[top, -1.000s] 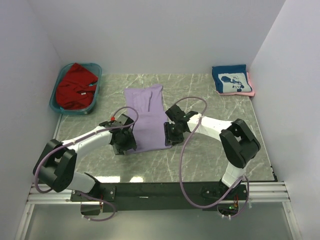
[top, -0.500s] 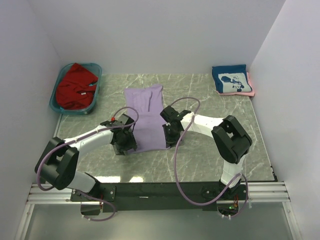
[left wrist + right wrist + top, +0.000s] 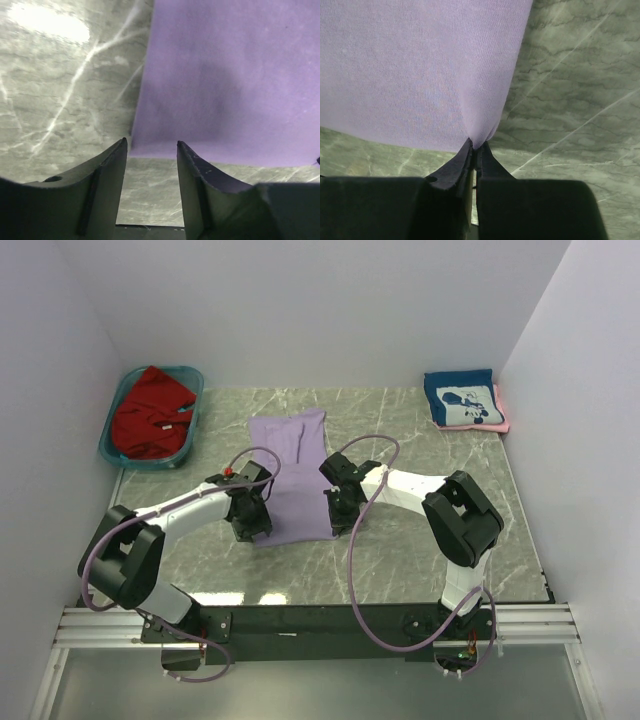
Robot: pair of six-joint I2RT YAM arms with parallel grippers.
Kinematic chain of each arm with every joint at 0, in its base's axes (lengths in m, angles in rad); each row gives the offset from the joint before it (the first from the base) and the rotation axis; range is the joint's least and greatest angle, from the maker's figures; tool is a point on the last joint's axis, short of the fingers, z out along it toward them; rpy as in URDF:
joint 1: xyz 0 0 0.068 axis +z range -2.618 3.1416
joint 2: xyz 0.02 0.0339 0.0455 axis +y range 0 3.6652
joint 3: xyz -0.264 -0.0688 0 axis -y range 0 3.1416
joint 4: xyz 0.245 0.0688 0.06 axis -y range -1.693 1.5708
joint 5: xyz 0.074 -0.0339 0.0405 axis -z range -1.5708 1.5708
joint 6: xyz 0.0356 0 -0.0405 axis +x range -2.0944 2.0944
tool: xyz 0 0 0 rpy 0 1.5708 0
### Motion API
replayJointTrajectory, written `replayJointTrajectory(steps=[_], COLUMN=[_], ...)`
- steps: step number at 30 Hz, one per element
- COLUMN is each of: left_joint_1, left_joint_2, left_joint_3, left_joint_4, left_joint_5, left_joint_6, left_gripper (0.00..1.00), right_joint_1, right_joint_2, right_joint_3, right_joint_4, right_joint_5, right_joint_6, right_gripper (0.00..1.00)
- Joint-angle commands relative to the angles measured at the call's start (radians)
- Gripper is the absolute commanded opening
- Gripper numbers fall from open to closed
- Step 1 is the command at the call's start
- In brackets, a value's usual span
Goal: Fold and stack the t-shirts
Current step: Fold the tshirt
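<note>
- Far right corner: the navy t-shirt (image 3: 461, 400) sits folded on the pink t-shirt (image 3: 502, 416), so two look done.
- Mid-table, the lavender t-shirt (image 3: 291, 472) lies flat in a narrow strip.
- The right gripper (image 3: 474, 149) is pinched tight on its near right corner.
- The left gripper (image 3: 151, 151) has its jaws apart at the near left corner, holding nothing.
- The red t-shirt (image 3: 150, 408) lies crumpled in the teal tub (image 3: 192, 371), not yet folded.

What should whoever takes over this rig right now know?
Right gripper: shut on the near right corner of the purple shirt.
Left gripper: open, jaws astride the near left corner, no grip.
Purple shirt lies mid-table; red shirt in the tub; navy shirt folded on the pink shirt, far right.
Done: navy and pink stacked. Left: fold purple, then red, stack both.
</note>
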Motion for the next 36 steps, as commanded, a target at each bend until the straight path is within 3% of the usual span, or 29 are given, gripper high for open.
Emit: replayJointTrajectory(steps=[1, 17, 22, 23, 24, 30, 36], left_joint_1=[0.012, 0.018, 0.018, 0.018, 0.018, -0.002, -0.115], left_joint_2=[-0.001, 0.118, 0.138, 0.149, 0.157, 0.129, -0.104], left_joint_3=[0.036, -0.030, -0.050, -0.053, -0.055, -0.050, -0.081], left_joint_4=[-0.030, -0.016, 0.004, 0.007, 0.007, -0.045, -0.203], left_joint_5=[-0.034, 0.066, 0.099, 0.112, 0.125, 0.106, 0.098], left_joint_6=[0.023, 0.103, 0.124, 0.131, 0.137, 0.140, 0.063], left_gripper=[0.49, 0.44, 0.31, 0.22, 0.02, 0.01, 0.01], right_joint_1=[0.011, 0.011, 0.011, 0.011, 0.011, 0.014, 0.075], right_joint_2=[0.018, -0.002, 0.006, 0.008, 0.011, -0.067, -0.257], right_joint_3=[-0.022, -0.019, -0.016, -0.016, -0.012, -0.039, -0.191], right_joint_4=[-0.024, -0.024, -0.021, -0.018, -0.020, -0.036, -0.122], right_joint_5=[0.021, 0.033, 0.033, 0.031, 0.031, -0.022, -0.064], right_joint_6=[-0.014, -0.012, -0.014, -0.014, -0.015, -0.034, -0.048], right_gripper=[0.00, 0.00, 0.00, 0.00, 0.00, 0.00, 0.00])
